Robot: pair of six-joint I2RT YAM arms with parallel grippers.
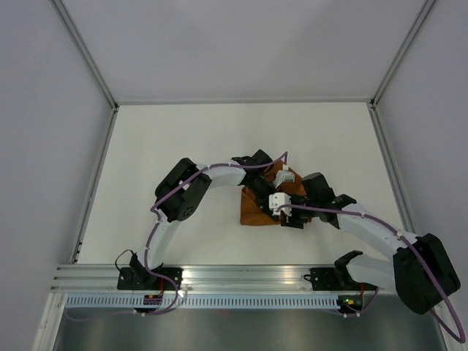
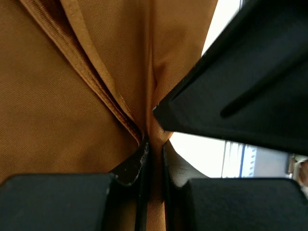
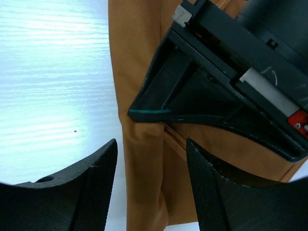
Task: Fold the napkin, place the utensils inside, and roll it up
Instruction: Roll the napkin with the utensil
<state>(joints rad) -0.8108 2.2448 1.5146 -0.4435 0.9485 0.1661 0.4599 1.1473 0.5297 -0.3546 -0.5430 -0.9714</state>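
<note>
- Napkin (image 1: 256,210): rust-orange cloth near the middle of the table (image 1: 183,131), gathered into a small layered bundle between both arms.
- Left gripper (image 2: 153,154): jaws almost together, pinching a raised ridge of the napkin.
- Right gripper (image 3: 151,163): jaws wide apart above the cloth's edge, gripping nothing.
- Knife: we find it in no view and cannot tell whether it lies inside.
- Progress, as we judge it: folding done, the roll loose and unfinished.
</note>
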